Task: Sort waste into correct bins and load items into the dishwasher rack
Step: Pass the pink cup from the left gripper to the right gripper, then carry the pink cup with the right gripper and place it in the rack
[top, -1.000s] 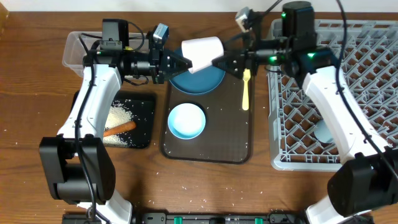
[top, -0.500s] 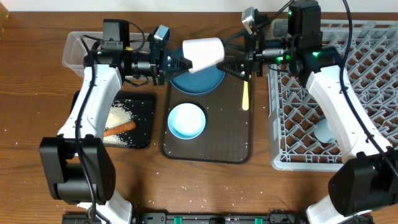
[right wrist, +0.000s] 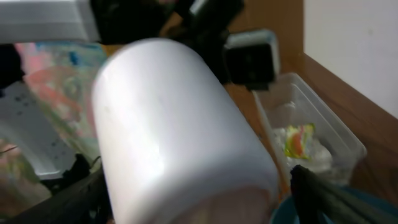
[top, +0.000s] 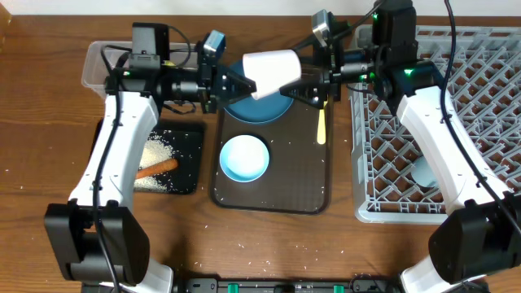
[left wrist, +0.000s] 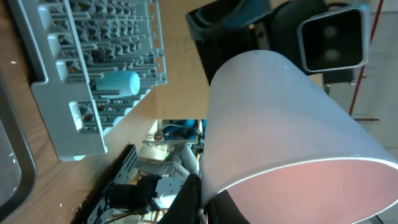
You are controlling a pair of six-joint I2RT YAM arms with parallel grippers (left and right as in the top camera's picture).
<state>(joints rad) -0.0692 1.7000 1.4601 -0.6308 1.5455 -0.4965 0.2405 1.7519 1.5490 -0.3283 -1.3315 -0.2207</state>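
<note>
The dishwasher rack [top: 456,122] lies behind the right gripper [top: 295,85], whose fingers are spread on either side of the pinkish cup [top: 271,69] in mid-air. The left gripper [top: 244,83] pinches the cup's rim. The right should close squarely on the cup's body before that pinch lets go.

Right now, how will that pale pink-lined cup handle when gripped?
Likely light: the pale round pink-lined cup hangs sideways from a rim pinch by the left tool. Its smooth wall may slip; set down sideways, it could roll.
</note>
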